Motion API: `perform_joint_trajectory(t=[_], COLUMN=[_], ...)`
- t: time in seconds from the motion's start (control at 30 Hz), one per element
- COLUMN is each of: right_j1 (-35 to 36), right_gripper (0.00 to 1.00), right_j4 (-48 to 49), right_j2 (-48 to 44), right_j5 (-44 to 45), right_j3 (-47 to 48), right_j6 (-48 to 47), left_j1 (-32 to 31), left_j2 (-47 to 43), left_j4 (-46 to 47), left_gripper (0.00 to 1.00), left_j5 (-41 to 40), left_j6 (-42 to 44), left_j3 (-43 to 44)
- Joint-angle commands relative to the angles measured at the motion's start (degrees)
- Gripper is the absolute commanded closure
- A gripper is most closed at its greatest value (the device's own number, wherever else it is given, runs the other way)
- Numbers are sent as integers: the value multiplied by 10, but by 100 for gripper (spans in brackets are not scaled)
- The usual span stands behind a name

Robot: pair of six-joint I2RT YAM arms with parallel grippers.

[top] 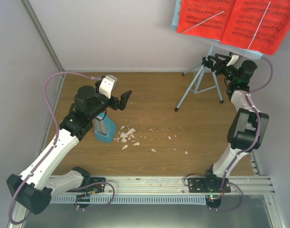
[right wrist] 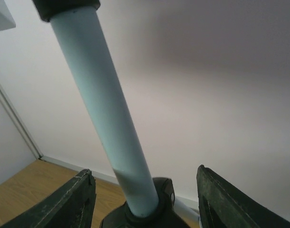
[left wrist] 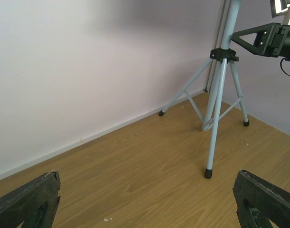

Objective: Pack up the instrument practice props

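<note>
The pale-blue music stand (top: 200,84) stands at the back right on tripod legs, and red sheet-music pages (top: 235,21) lie on its plate. My right gripper (top: 209,61) is open, its jaws on either side of the stand's pole (right wrist: 107,109) just above the black collar (right wrist: 152,211), with gaps on both sides. My left gripper (top: 123,99) is open and empty, held above the table left of centre. The small blue box (top: 106,129) stands under my left arm. In the left wrist view the tripod (left wrist: 219,99) is ahead to the right. No clear triangular piece shows.
Small white scraps (top: 128,137) lie scattered on the wooden table (top: 154,95) right of the blue box. Pale walls close the back and left sides. A metal rail (top: 149,183) runs along the near edge.
</note>
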Motion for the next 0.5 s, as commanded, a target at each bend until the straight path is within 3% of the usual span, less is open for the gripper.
perform_joint_trajectory(t=[0.0, 0.27, 0.47], right_j1=[4, 19, 33], right_gripper=[42, 45, 62], right_j4=[16, 30, 28], right_j2=[27, 64, 93], right_j5=[-13, -18, -38], right_j3=[42, 90, 137], right_j6=[-20, -25, -31], left_j1=[12, 28, 41], left_j2=[7, 13, 17], left_j4=[34, 35, 36], left_gripper=[1, 1, 1], left_j5=[15, 24, 33], left_j6=[1, -6, -9], left_j3=[-8, -9, -9])
